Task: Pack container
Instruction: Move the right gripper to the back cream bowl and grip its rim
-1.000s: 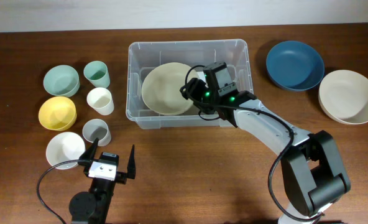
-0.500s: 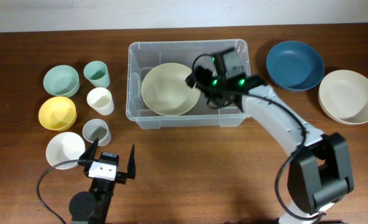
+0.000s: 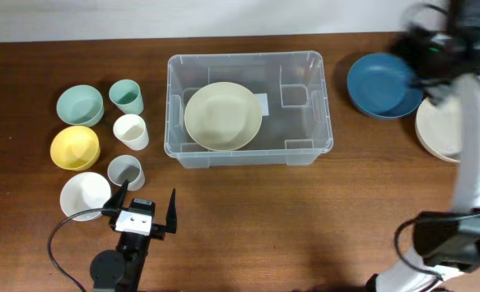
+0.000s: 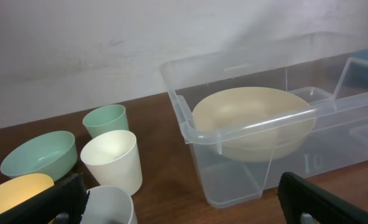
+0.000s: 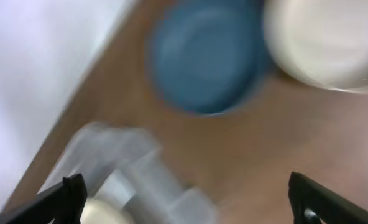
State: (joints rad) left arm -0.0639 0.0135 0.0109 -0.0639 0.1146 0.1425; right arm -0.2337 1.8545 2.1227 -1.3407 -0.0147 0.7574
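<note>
Nearest the base: left gripper (image 3: 147,201), fingers spread, empty, parked just short of the cups (image 3: 130,131); unmoved.
Left side: bowls (image 3: 75,147) and cups in two rows, none packed.
Mid-table: container (image 3: 248,55), one cream plate (image 3: 222,116) lying flat in its left half, right half bare.
Far right: right gripper (image 5: 187,198), fingers spread wide, nothing between them. A second ago it was down in the container at the plate's edge; now it is swung out above the blue plate (image 3: 382,85), beside the cream stack (image 3: 443,130).
Judgement: first plate delivered and released; cream stack likely next; all else outstanding.
</note>
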